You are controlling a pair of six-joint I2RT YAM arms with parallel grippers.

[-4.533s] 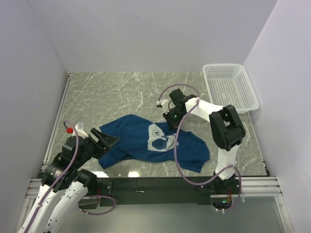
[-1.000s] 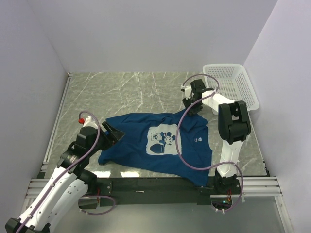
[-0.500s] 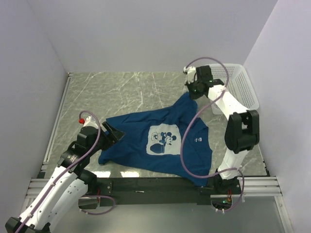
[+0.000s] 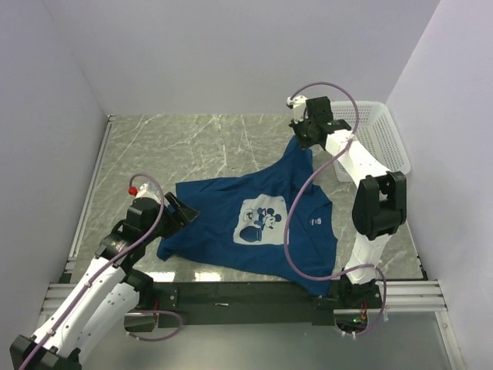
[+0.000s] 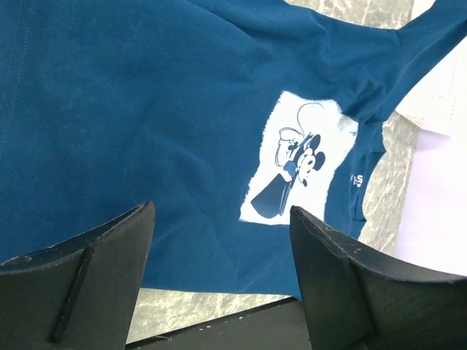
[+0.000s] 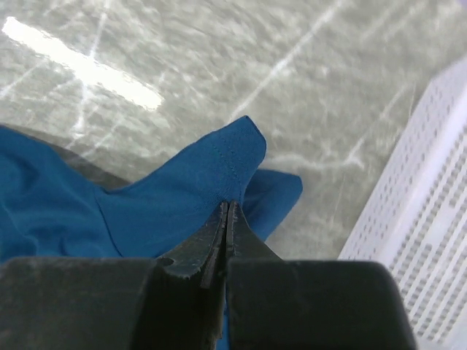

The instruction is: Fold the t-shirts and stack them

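Observation:
The dark blue t-shirt [image 4: 231, 223] lies spread on the marble table, its white cartoon print [image 4: 260, 220] facing up. My right gripper [image 4: 302, 140] is shut on a corner of the t-shirt [image 6: 219, 171] and holds it lifted toward the back, near the basket. My left gripper [image 4: 181, 212] is open and empty, hovering at the shirt's left edge. In the left wrist view the t-shirt [image 5: 146, 124] and its print [image 5: 299, 168] fill the frame beyond my open fingers [image 5: 87, 270].
A white mesh basket [image 4: 363, 137] stands at the back right; its wall shows in the right wrist view [image 6: 416, 248]. The table's dark front rail [image 4: 246, 291] runs just below the shirt's hem. Grey walls enclose the table.
My right gripper has carried the gripped shirt corner up and toward the back, stretching the cloth. The left gripper has moved lower.

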